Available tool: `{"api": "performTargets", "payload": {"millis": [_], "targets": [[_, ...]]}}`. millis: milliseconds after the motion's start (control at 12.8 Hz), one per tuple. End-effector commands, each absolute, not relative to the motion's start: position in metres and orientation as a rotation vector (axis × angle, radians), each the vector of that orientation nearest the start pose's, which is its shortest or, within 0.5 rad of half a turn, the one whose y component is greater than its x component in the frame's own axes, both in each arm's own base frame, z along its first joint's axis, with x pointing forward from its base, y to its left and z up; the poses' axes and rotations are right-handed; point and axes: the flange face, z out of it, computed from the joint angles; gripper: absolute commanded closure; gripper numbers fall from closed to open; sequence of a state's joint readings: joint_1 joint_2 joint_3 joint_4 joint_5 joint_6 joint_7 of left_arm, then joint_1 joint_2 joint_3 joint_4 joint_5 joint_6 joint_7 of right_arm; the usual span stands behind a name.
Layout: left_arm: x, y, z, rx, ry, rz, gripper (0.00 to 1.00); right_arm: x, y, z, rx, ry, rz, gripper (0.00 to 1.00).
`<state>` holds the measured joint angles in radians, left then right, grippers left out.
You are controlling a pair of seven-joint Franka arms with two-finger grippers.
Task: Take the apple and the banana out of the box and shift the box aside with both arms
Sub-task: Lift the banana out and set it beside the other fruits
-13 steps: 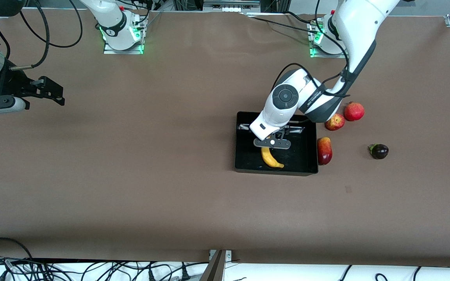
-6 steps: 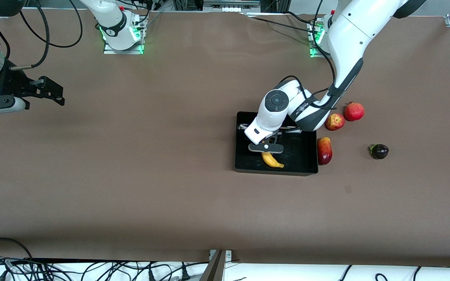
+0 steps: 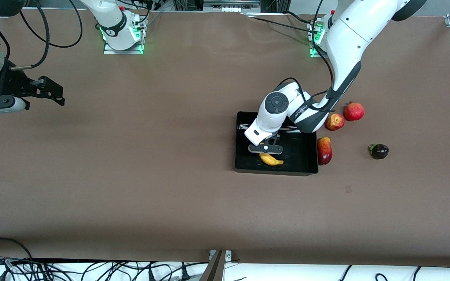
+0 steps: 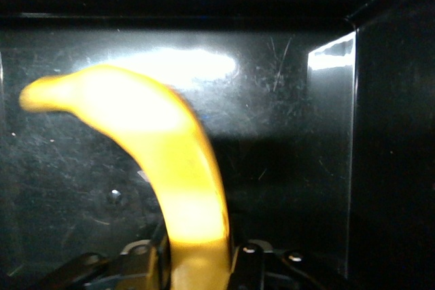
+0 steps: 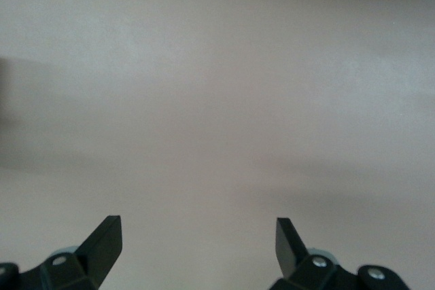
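Front view: the left gripper (image 3: 265, 150) is down inside the box (image 3: 307, 164), its fingers clamped on the non-stem half of the banana (image 3: 271, 159), which lies on the box floor close to the wall nearest the camera. The left wrist view confirms the grip: the banana (image 4: 173, 168) runs up between the 2 finger mounts, with the glossy box floor (image 4: 285, 134) under it.

The apple (image 3: 334, 121) already sits on the table outside the box, beside its corner toward the left arm's base. 3 other fruits rest nearby: a red round one (image 3: 354, 111), a red-yellow elongated one (image 3: 324, 150) against the box wall, and a dark purple one (image 3: 379, 151).

The right gripper (image 3: 49, 93) waits over the table edge at the right arm's end, jaws wide apart over bare cloth in the right wrist view.

Assessment: the step in hand is lifting the banana out. Raise it straight up until the free tip clears the rim before travelling sideways, and set it down well apart from the box so the 2-arm push is unobstructed.

Writing: a dark band on the left forearm carries lettering, not legible
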<state>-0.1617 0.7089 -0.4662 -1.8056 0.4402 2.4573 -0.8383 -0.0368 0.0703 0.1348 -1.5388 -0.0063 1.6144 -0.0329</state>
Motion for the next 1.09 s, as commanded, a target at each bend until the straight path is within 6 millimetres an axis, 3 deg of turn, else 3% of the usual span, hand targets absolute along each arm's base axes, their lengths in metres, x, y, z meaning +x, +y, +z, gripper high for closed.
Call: {"api": "performTargets", "payload": {"millis": [0,234,390,468,546,780,936,1014], "targets": [[0.556,-0.365,0.216,-3.181,0.018,-0.148,0.88,0.575,0.054,0.61,-3.13,-0.202,-0.015,0.0],[0.568,-0.348,0.275,-3.123,-0.006,-0.184,0.88,0.575,0.054,0.61,-3.13,-0.202,-0.015,0.0],[0.572,-0.342,0.3,-3.1,-0.034,-0.176,0.87,0.575,0.054,0.61,-3.13,-0.202,-0.015,0.0],[0.58,-0.324,0.309,-3.072,-0.01,-0.159,0.87,0.575,0.054,0.61,-3.13,-0.202,-0.015,0.0],[0.592,-0.301,0.322,-3.037,0.046,-0.132,0.87,0.575,0.054,0.61,-3.13,-0.202,-0.018,0.0],[0.62,-0.217,0.334,-2.954,0.262,0.009,0.87,0.575,0.054,0.61,-3.13,-0.202,-0.015,0.0],[0.634,-0.153,0.319,-2.936,0.427,0.096,0.86,0.575,0.054,0.61,-3.13,-0.202,-0.015,0.0],[0.635,-0.116,0.293,-2.943,0.486,0.169,0.86,0.575,0.054,0.61,-3.13,-0.202,-0.015,0.0]]}}
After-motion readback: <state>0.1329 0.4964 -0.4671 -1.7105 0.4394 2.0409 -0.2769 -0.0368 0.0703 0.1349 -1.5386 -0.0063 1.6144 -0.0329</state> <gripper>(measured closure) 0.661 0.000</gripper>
